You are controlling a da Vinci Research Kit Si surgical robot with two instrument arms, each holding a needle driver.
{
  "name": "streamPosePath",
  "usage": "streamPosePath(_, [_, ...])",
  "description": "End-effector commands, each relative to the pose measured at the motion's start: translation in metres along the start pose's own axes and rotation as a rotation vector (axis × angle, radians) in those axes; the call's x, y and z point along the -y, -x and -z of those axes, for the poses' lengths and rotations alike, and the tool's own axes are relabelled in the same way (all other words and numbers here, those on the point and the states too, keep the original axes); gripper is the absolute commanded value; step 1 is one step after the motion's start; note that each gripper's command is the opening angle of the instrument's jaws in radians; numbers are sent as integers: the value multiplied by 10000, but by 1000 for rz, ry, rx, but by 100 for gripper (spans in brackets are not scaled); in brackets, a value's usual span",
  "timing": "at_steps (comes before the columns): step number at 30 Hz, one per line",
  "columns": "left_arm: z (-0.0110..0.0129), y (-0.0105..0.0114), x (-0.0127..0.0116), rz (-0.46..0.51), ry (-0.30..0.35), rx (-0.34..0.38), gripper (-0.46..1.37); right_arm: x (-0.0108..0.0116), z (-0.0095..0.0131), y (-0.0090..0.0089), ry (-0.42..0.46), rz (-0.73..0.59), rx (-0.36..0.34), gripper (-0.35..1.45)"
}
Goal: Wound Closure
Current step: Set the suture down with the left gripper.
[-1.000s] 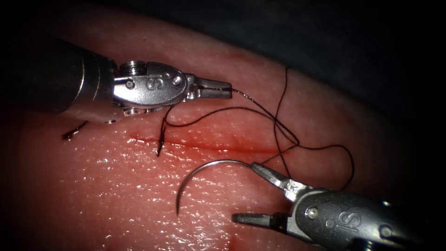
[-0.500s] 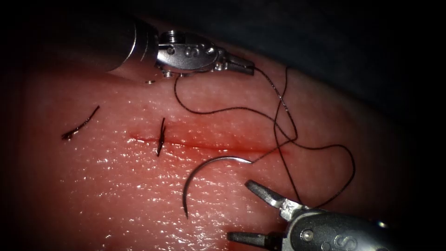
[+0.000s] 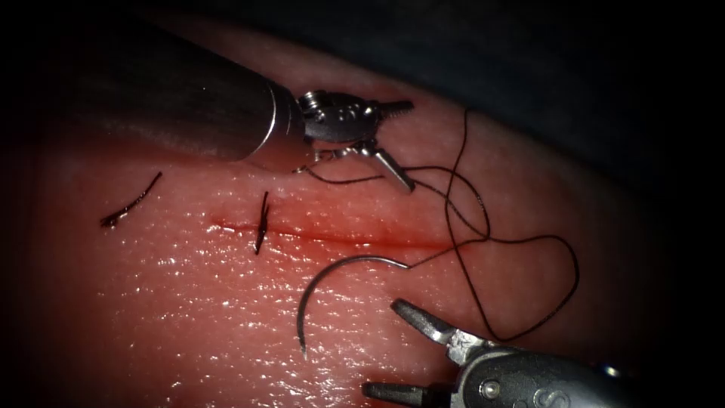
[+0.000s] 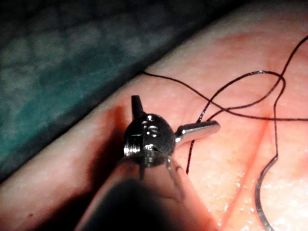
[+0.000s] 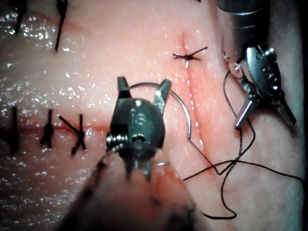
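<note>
**Ana:** Two tools, and neither holds anything. Largest first: the tissue, its cut running from nine to three o'clock across the endoscope view, one tied stitch over its left end.

**Ben:** And the left arm's tool?

**Ana:** At twelve o'clock from the cut, jaws spread wide, the thread lying just off its lower jaw but not gripped. The right arm's tool sits at five o'clock, jaws also wide and empty.

**Ben:** The needle?

**Ana:** Free, lying flat on the tissue at six o'clock from the cut, not in it, with its thread end toward the cut.

**Ben:** Risks?

**Ana:** I'd judge the tangled loops at three o'clock the main one: a jaw could snag them and drag the loose needle. A cut end of thread at nine o'clock could be mistaken for live thread.
</note>
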Motion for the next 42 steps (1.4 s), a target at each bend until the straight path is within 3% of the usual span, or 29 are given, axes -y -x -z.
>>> streamPosePath(1, [4, -6, 1, -17, -33, -21, 135, 0, -1, 0, -1, 0, 2, 92])
streamPosePath(7, [43, -48, 15, -81, -37, -128, 136, 2, -2, 0, -6, 2, 4, 92])
streamPosePath(17, [110, -83, 32, -56, 29, -139, 135, 9, -3, 5, -15, 12, 16, 91])
streamPosePath(25, [140, -98, 37, -66, 75, -140, 121, 8, -5, 6, -15, 11, 19, 91])
streamPosePath(31, [152, -94, 25, -108, 233, -148, 121, 8, -4, 5, -20, 12, 20, 91])
streamPosePath(34, [162, -87, 15, -143, 372, -153, 136, 9, -4, 5, -20, 12, 20, 91])
streamPosePath(36, [169, -81, 8, -154, 435, -151, 136, 9, -4, 5, -21, 12, 20, 91])
streamPosePath(38, [180, -71, -2, -183, 488, -148, 136, 9, -4, 5, -22, 12, 22, 91])
streamPosePath(42, [199, -51, -18, -218, 533, -140, 136, 9, -4, 4, -22, 11, 22, 91])
